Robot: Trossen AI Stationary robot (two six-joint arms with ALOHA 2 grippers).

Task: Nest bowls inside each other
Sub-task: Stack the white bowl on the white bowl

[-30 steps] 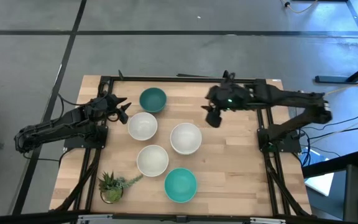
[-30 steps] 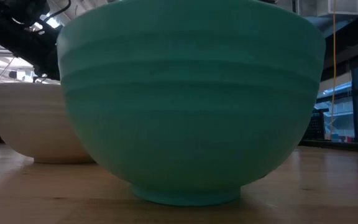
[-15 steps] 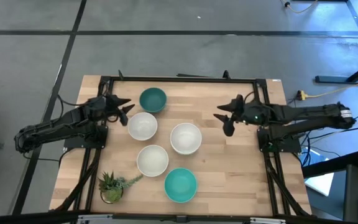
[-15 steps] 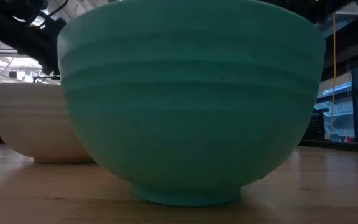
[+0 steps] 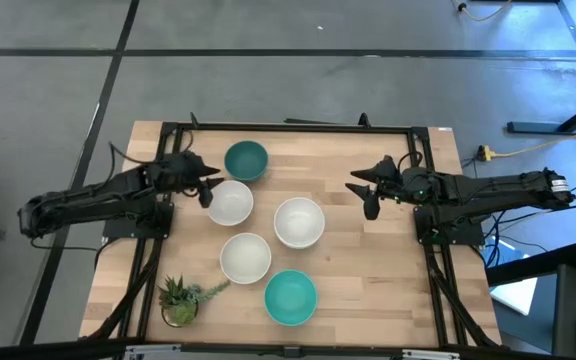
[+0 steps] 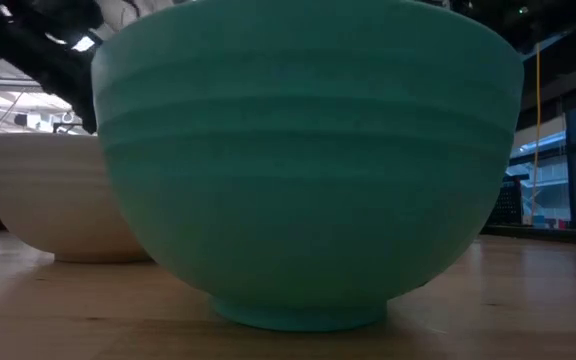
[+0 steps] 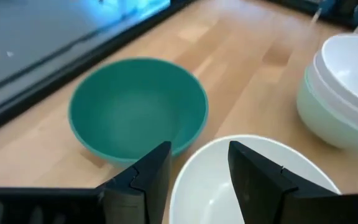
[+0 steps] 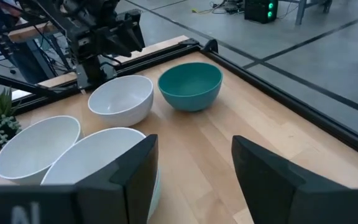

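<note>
Our left gripper [image 5: 206,180] hangs with its fingers spread over the far-left rim of a white bowl [image 5: 230,203], holding nothing; in the left wrist view its two fingers [image 7: 148,177] frame that bowl's rim [image 7: 253,186] with the dark teal bowl [image 7: 137,112] just beyond it. Our right gripper [image 5: 364,187] is also spread and empty, above bare wood on the table [image 5: 378,270], right of the middle stack [image 5: 299,222]. That stack is two white bowls sitting inside a pale mint one, as we see in the left wrist view [image 7: 344,93]. From above, the teal bowl [image 5: 246,160] sits at the far edge, another white bowl [image 5: 245,257] nearer the front, and the turquoise bowl [image 5: 290,297] at the front edge, filling the low view [image 6: 308,160]. A small plant [image 5: 180,299] stands at the front left.
</note>
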